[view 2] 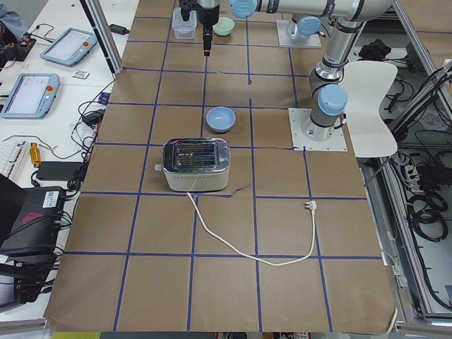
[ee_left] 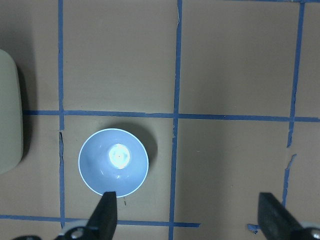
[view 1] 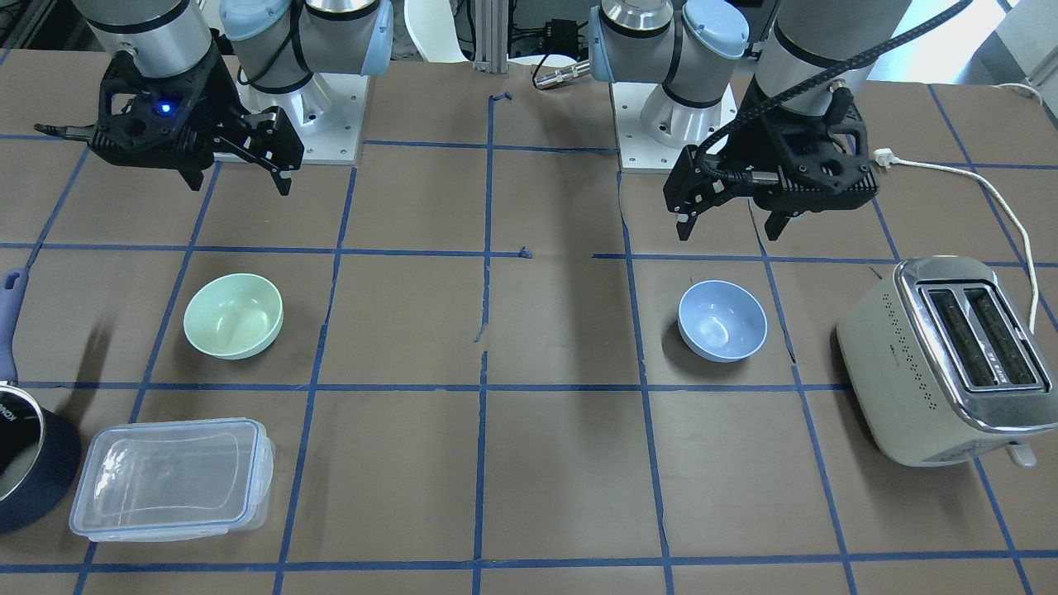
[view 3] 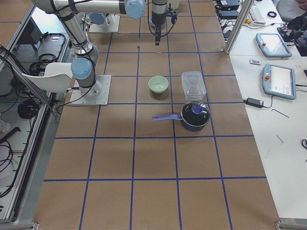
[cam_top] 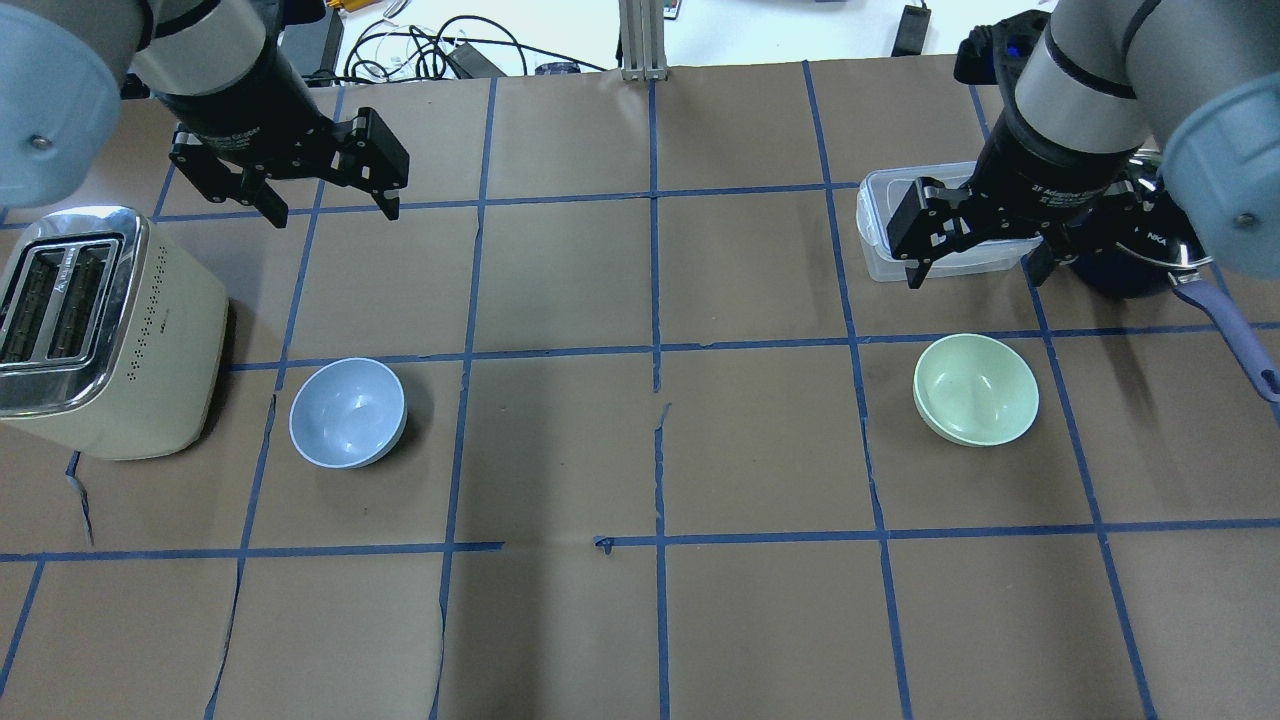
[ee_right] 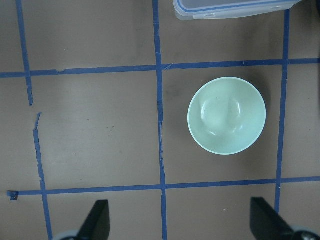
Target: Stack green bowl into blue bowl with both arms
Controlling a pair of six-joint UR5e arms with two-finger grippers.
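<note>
The pale green bowl (view 1: pixel 233 316) sits upright and empty on the brown table; it also shows in the overhead view (cam_top: pixel 976 388) and the right wrist view (ee_right: pixel 227 115). The pale blue bowl (view 1: pixel 722 320) sits upright and empty on the other half of the table, seen also from overhead (cam_top: pixel 347 411) and in the left wrist view (ee_left: pixel 113 162). My right gripper (cam_top: pixel 973 275) hangs open and empty above the table, beyond the green bowl. My left gripper (cam_top: pixel 333 208) hangs open and empty, high above and beyond the blue bowl.
A cream toaster (cam_top: pixel 100 330) stands beside the blue bowl, its white cord (view 1: pixel 992 198) trailing behind it. A clear lidded container (view 1: pixel 169 478) and a dark navy pot (view 1: pixel 25 463) with a long handle stand near the green bowl.
</note>
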